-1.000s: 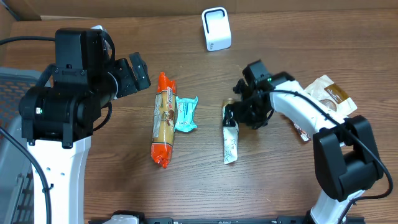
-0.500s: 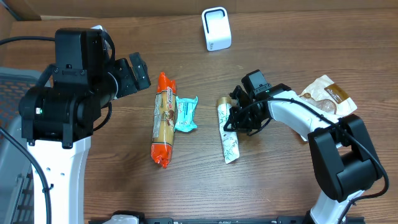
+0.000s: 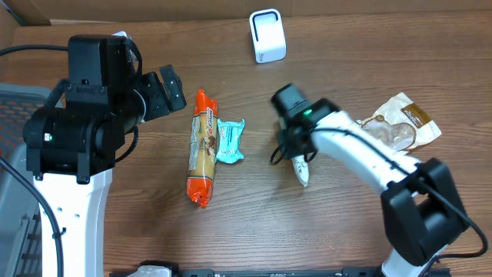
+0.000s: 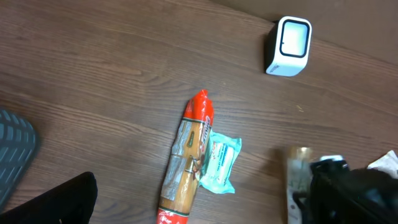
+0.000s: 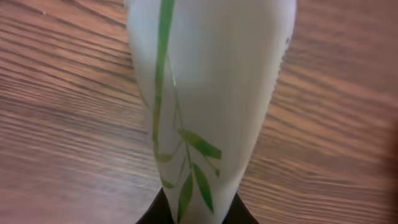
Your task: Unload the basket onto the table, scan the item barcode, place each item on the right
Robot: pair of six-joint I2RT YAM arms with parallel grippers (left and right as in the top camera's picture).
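White tube [image 5: 211, 93] printed with green leafy sprigs, its tapering end clamped in the right gripper [image 5: 189, 214] over the middle of the bench [image 5: 56, 124]. Its top is cut off, and no barcode is discernible. Farther left, the left gripper [image 3: 171, 86] stands wide, holding nothing.

I am working over what is looking like a robotics lab bench set up as a mock shop checkout. The left arm [image 3: 84, 123] and the right arm [image 3: 357, 150] are standing at a wood-grain table [image 3: 254, 231], a black cable [image 3: 19, 51] trailing off one. A small white barcode scanner [image 3: 267, 35] is sitting at the far edge. Packaged snacks are lying about: an orange-ended roll [image 3: 203, 148], a teal wrapper [image 3: 230, 141], a brown-and-white pouch [image 3: 406, 119]. A grey basket [image 3: 8, 100] is showing at the left, and plain cardboard [image 3: 154, 9] is backing the table.
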